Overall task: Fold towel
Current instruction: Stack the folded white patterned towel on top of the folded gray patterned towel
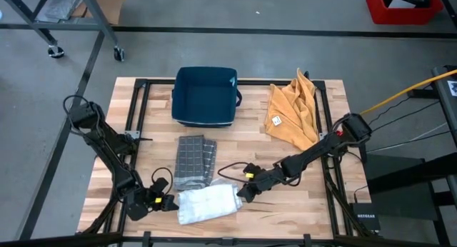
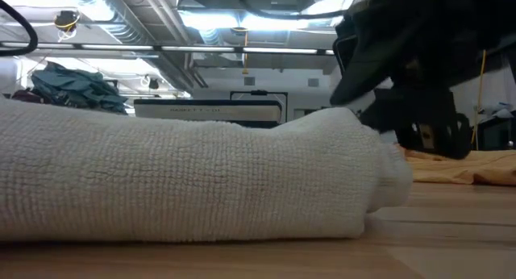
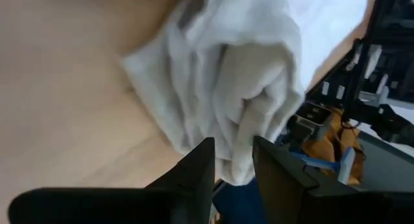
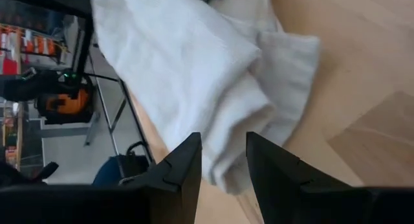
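A white towel [image 1: 207, 203] lies bunched in thick folds on the wooden table near its front edge; it fills the low view [image 2: 185, 182]. My left gripper [image 1: 168, 202] is at the towel's left end but not shut on it [image 3: 231, 160]. My right gripper [image 1: 241, 193] is at the towel's right end, likewise not shut on it [image 4: 223, 160]. Both arms reach in low and slanting down. My left gripper is part open and empty at the towel's left end, a thick bundle of several folded layers [image 3: 236, 149]. It comes in slanting down from the table's left. The towel rests on the table, slack. My right gripper is part open above the towel's right end [image 4: 223, 153], coming in slanting down from the table's right. How many layers, if any, it has between its fingers I cannot tell. The towel lies on the table, slack, with a loose flap [image 4: 291, 68] spread beside the fingers.
A folded grey checked towel [image 1: 194, 161] lies just behind the white one. A dark blue bin [image 1: 205, 96] stands at the far middle and a crumpled orange cloth [image 1: 293, 111] at the far right. Bare wood [image 1: 314, 197] shows at the near right.
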Motion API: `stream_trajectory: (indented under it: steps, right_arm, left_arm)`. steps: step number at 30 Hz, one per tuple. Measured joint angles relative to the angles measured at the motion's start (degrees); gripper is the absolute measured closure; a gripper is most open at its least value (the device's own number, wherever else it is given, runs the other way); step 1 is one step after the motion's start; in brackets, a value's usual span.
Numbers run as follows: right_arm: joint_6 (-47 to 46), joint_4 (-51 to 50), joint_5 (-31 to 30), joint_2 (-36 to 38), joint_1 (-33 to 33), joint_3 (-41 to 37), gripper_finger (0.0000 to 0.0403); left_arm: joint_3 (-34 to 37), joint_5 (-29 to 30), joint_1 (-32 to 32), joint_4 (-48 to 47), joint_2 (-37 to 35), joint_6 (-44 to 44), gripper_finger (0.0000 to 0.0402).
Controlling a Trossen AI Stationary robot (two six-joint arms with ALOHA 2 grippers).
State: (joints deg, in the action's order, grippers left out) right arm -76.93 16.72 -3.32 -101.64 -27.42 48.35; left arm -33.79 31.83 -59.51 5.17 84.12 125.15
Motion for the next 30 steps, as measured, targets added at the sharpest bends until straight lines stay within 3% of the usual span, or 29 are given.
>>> stream_trajectory:
  steps: [22,30]
  right_arm:
    - [-0.6,5.8,1.4,-4.2,0.0,0.0,0.0276]
    - [-0.7,13.1,2.3,-8.1,0.0,0.0,0.0276]
  left_arm:
    - [-1.5,0.2,6.0,-0.2,0.1,-5.6,0.0304]
    - [-1.5,-9.9,7.1,1.4,2.6,-3.1,0.0329]
